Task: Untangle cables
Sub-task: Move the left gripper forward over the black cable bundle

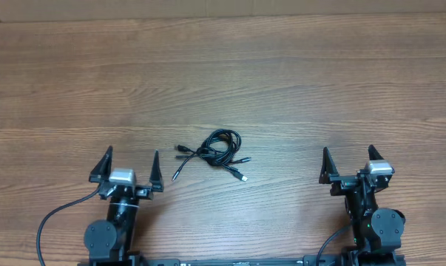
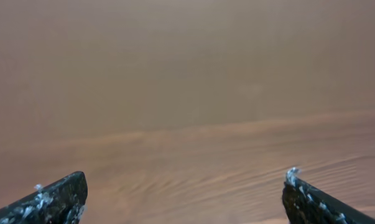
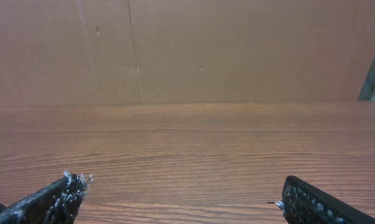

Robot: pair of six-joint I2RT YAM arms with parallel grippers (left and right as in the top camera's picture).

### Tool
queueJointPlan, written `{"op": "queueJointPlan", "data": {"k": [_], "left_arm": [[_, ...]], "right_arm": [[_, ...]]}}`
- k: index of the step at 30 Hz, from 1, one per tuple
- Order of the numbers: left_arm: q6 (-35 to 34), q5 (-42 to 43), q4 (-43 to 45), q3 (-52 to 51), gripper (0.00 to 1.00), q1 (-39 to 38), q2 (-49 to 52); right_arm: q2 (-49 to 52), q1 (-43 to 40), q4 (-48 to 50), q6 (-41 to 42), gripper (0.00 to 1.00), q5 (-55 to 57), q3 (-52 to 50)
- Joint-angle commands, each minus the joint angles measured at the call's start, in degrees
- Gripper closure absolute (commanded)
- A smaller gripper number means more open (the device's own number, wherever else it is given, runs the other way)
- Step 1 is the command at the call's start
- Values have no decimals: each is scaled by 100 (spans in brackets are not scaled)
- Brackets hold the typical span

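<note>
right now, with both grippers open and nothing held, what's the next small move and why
Probably reach the left gripper toward the tangle of thin black cables on the wooden table. Both it and the right gripper stand open and empty, the tangle lies untouched between them, and the left one is nearer, near a loose plug end.

Nothing readable anywhere, tbh. No lettering, labels, brands, numbers or signs to make out. Way too small to tell on the cables point(image 1: 217, 151).
</note>
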Motion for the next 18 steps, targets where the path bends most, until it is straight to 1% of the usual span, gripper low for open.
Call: {"op": "queueJointPlan", "data": {"k": [1,4,9,11,13,18], "left_arm": [[76,1104,111,98,0,-33,13],[133,1368,-278,601,0,-33,13],[328,1379,-1628,1899,0,-33,127],[435,1532,-2168,2568,0,-33,374],[575,1755,-2527,3099,0,-33,682],[776,2382,-3401,4562,0,-33,1818]], "right_arm": [[-57,-28,33,15,0,-33,-61],[-57,-28,33,15,0,-33,-61],[-57,-28,31,15,0,-33,-61],[-57,-28,33,15,0,-33,-61],[-57,-28,33,15,0,-33,-61],[-57,-28,33,17,0,-33,-61]]}}
